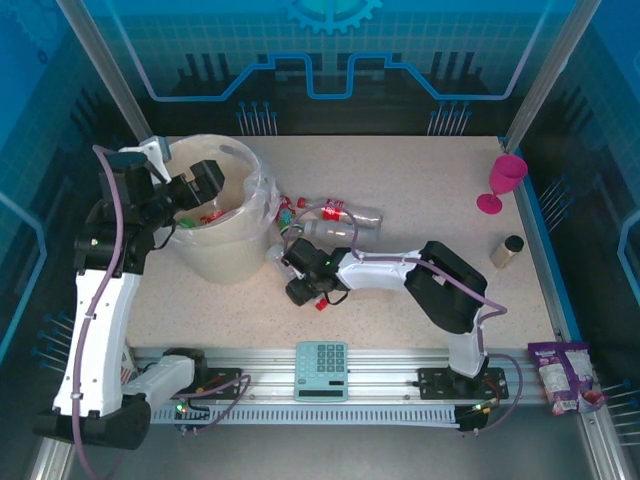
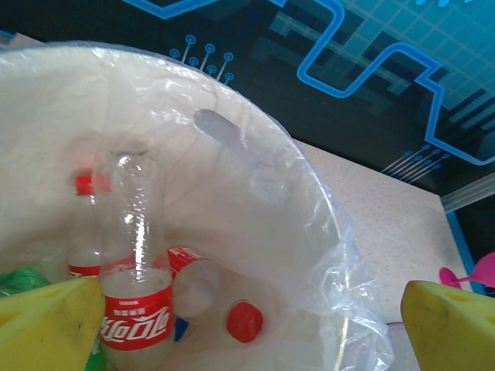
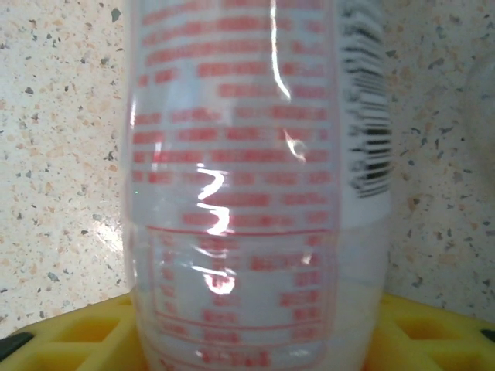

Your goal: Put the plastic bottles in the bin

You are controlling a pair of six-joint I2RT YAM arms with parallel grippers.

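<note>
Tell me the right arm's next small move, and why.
Likely a short lift straight up. The right claw seems closed on a red-printed clear bottle resting against the speckled table, so raising it should clear the tabletop before carrying it toward the bin.

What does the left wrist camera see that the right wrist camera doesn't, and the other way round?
Left wrist: the inside of the bin, with bottles in it, and a pink goblet far off. Right wrist: one bottle up close, with red print and a barcode, gripped between the fingers. Both: their own yellow fingers at the bottom edge, and the speckled table.
</note>
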